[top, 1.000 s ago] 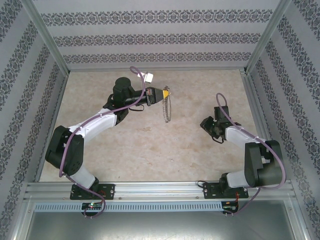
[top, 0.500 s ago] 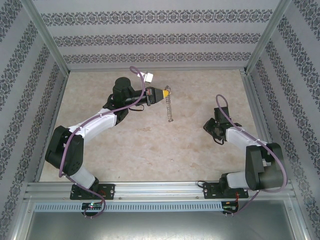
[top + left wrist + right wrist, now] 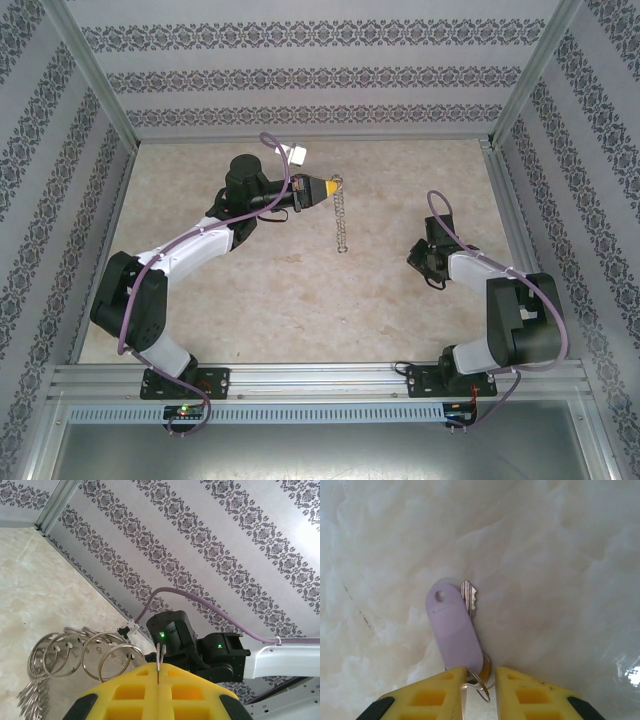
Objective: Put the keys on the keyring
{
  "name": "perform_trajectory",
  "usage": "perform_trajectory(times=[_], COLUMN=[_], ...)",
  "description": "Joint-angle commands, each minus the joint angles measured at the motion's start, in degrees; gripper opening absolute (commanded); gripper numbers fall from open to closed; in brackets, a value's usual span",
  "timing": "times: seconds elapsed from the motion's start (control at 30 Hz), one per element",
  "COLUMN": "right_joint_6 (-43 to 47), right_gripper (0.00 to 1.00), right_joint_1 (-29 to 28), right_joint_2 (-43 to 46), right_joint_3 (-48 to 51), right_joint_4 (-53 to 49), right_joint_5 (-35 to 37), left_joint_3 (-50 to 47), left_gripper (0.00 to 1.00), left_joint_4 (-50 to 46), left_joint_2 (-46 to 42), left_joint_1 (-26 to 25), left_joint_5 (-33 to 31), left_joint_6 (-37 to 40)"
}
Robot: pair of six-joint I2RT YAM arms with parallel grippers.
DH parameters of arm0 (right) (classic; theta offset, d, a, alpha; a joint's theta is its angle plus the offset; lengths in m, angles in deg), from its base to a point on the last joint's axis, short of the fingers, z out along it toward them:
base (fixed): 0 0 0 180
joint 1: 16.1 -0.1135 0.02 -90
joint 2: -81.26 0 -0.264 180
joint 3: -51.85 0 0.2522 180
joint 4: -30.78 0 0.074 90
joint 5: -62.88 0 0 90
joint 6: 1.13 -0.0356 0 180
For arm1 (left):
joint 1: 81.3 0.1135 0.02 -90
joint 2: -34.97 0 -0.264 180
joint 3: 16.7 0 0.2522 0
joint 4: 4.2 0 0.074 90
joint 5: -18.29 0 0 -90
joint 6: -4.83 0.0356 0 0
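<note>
Left jaws pinch keyring (image 3: 341,218) over marbled tabletop (image 3: 300,290), walls (image 3: 300,75) patterned

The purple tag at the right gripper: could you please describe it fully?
The purple tag is a pale, plastic-looking oblong with rounded ends and a hole at its far end, lying flat on the table. A silver key pokes out beside it. Its near end meets a split ring between the right gripper's fingers.
</note>
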Motion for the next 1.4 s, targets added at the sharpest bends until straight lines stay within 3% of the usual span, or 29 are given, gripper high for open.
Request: perform_trajectory(times=[0.0,0.23,0.47,0.63,0.87,1.0,1.1,1.37], right_joint_6=[1.45,2.02,2.06,3.20,6.37,4.04,1.02,-2.22], right_gripper=[0.22,0.14,0.00,0.00,0.00,0.00,0.00,0.00], right_joint_1=[0.03,0.20,0.29,0.29,0.57,0.97,1.09,1.00], right_joint_2=[-0.78,-0.47,0.34,3.21,11.38,11.85,10.62,8.98], right_joint_3=[-0.20,0.31,0.77,0.86,1.01,0.04,-1.25,-6.53], right_joint_4=[0.51,0.54,0.82,1.31,16.98,31.35,39.61,47.93], right_joint_5=[0.61,0.65,-0.70,-4.04,-24.10,-36.06,-40.58,-44.85], left_joint_3=[1.63,1.73,1.56,1.52,2.46,3.34,3.77,5.50], left_gripper=[0.00,0.00,0.00,0.00,0.00,0.00,0.00,0.00], left_joint_4=[4.17,4.21,4.29,3.59,-0.73,-3.12,-4.45,-7.10], left_joint_2=[-1.00,-0.78,-1.04,-1.38,-2.37,-2.65,-2.94,-2.71], left_joint_1=[-0.37,-0.40,-0.47,-0.40,-0.40,-0.39,-0.39,-0.42], left_joint_5=[1.05,0.98,0.99,1.12,2.07,2.99,3.70,5.14], left_joint_6=[0.39,0.20,0.02,0.68,4.77,6.85,8.11,10.23])
